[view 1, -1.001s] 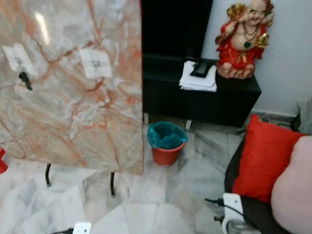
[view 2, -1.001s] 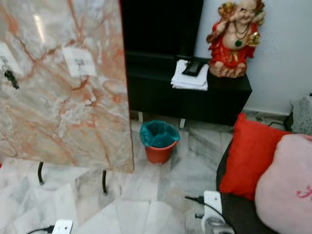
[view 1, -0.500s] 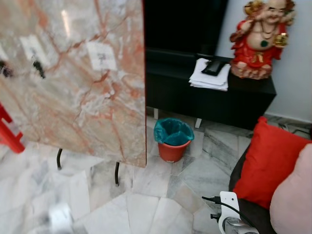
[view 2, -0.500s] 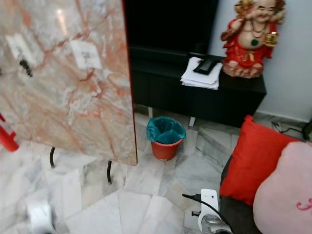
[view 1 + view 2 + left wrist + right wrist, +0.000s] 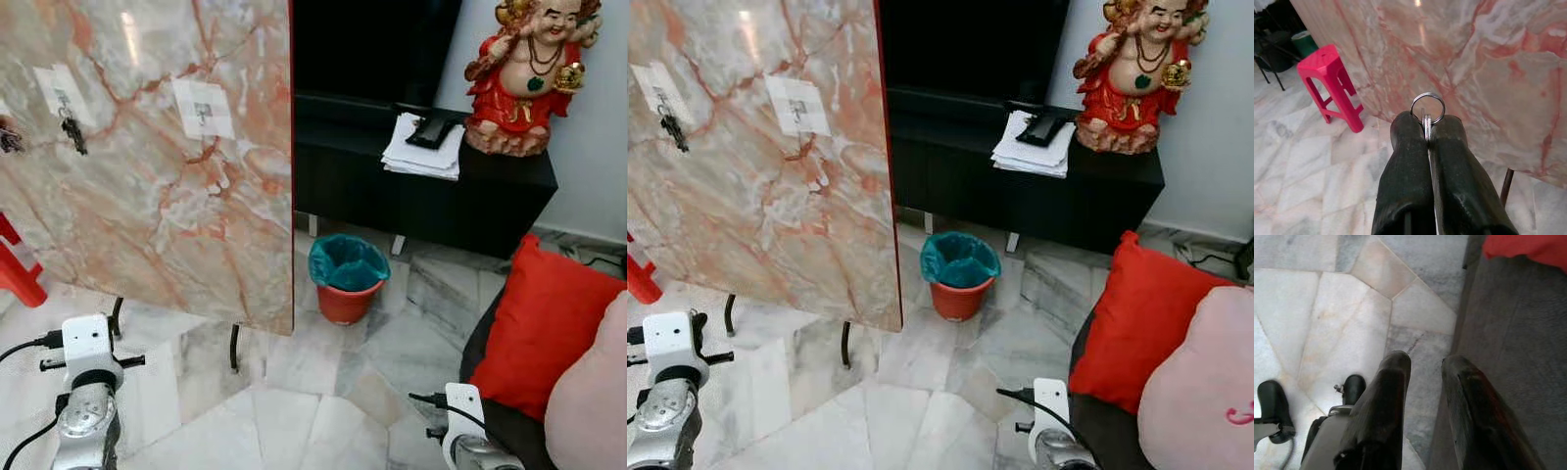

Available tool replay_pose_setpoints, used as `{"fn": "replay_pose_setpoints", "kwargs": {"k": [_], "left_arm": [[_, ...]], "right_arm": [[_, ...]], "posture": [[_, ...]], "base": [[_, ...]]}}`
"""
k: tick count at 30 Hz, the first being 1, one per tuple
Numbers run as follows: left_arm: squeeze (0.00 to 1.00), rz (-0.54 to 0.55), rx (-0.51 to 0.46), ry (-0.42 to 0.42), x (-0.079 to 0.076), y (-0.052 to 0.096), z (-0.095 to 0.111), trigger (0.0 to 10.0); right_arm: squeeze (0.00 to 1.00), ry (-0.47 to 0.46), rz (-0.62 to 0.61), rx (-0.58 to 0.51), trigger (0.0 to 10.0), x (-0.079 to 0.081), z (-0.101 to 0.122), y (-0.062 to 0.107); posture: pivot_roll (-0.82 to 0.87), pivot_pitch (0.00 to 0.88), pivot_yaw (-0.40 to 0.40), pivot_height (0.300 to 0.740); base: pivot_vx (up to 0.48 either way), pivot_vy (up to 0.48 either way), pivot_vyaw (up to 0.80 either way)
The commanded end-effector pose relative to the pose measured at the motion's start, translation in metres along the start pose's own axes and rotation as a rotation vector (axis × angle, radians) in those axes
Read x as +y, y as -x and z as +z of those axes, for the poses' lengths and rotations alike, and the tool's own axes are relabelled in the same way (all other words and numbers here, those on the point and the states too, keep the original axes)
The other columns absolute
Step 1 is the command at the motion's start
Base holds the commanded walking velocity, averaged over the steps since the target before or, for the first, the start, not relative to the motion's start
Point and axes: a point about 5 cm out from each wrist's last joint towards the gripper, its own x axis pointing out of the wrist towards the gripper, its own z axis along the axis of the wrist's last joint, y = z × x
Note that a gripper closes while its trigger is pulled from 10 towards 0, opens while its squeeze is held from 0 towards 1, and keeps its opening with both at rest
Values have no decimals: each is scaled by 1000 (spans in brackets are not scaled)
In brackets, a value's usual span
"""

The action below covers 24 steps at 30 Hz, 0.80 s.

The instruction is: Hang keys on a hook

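Keys (image 5: 1427,111) clamped in left tool (image 5: 1427,128) — marble board (image 5: 147,147) ahead, red stool (image 5: 1332,85) beside, right tool (image 5: 1425,363) apart

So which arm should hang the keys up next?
The left. Its end effector is shut on the key ring, facing the marble board with its hooks. The right end effector is open, down by the floor.

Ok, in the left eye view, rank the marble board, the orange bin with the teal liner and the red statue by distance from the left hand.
1. Marble board, right above the left hand.
2. Orange bin, on the floor past the board's right edge.
3. Red statue, on the far black cabinet.
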Motion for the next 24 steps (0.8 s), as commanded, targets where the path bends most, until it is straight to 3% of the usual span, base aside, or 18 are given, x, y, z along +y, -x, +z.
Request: {"fn": "replay_pose_setpoints", "kwargs": {"k": [1, 16, 17, 18, 19, 20, 24], "left_arm": [[0, 7, -13, 3, 3, -2, 4, 10000], [0, 7, -13, 3, 3, -2, 4, 10000], [0, -28, -76, 8, -1, -1, 20, 10000], [0, -234, -191, 44, -35, 14, 57, 10000], [0, -384, -256, 71, -58, 33, 82, 10000], [0, -495, -325, 18, -74, 49, 103, 10000], [0, -444, -380, -85, -65, 38, 109, 10000]], "right_arm": [[0, 4, -3, -7, 10000, -1, 2, 0], [0, 4, -3, -7, 10000, -1, 2, 0], [0, 6, -4, -7, 10000, -1, 2, 0], [0, 24, -1, -6, 10000, -2, 0, 0], [0, 35, 2, -5, 10000, -2, -1, 0], [0, 46, 4, -4, 10000, -2, -2, 0], [0, 44, 3, -3, 10000, -2, -2, 0]], "posture": [[-34, 0, -43, 734], [-34, 0, -43, 734], [-29, 0, -45, 734], [-6, 0, -45, 734], [-4, 0, -46, 734], [-4, 0, -46, 734], [-9, 0, -46, 734]], "base": [[0, 0, 0], [0, 0, 0], [0, 0, 0], [0, 0, 0], [0, 0, 0], [0, 0, 0], [0, 0, 0]]}}
